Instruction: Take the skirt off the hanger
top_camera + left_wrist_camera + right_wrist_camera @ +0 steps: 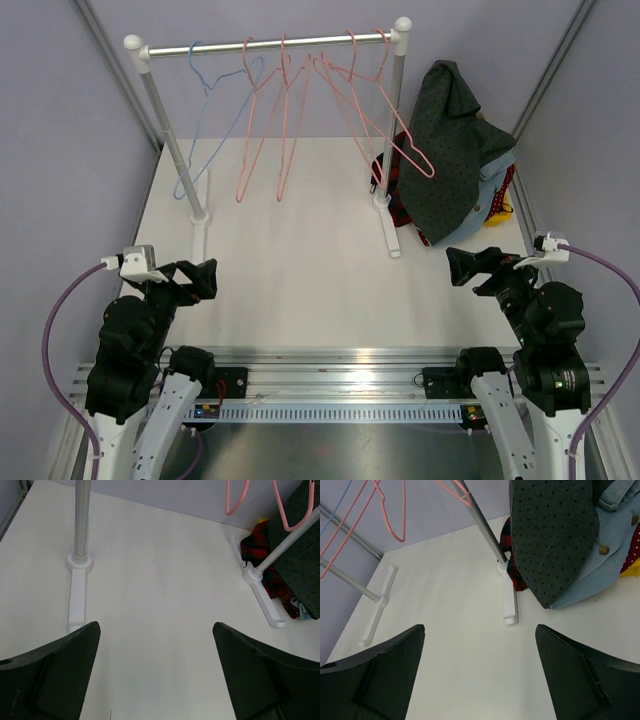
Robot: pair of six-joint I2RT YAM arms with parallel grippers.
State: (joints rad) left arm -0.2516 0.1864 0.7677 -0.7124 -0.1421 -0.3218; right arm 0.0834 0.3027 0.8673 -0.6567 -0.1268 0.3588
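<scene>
Table (300, 290), far right corner: skirt (450, 150) lies there. Left gripper (200, 278) and right gripper (468, 266) are both released, and the skirt is already off the hanger.

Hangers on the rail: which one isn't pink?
The blue hanger, leftmost on the rail; the other hangers are all pink.

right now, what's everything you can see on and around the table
rack: one, silver with white feet, back of table
blue hanger: one, left end of rail
pink hangers: at least three, overlapping, middle to right of rail
dark dotted cloth: one, topping the pile, back right
clothes pile: one, denim blue, red, yellow, by the right post
table: one, white
left gripper: black, open, near left
right gripper: black, open, near right
</scene>
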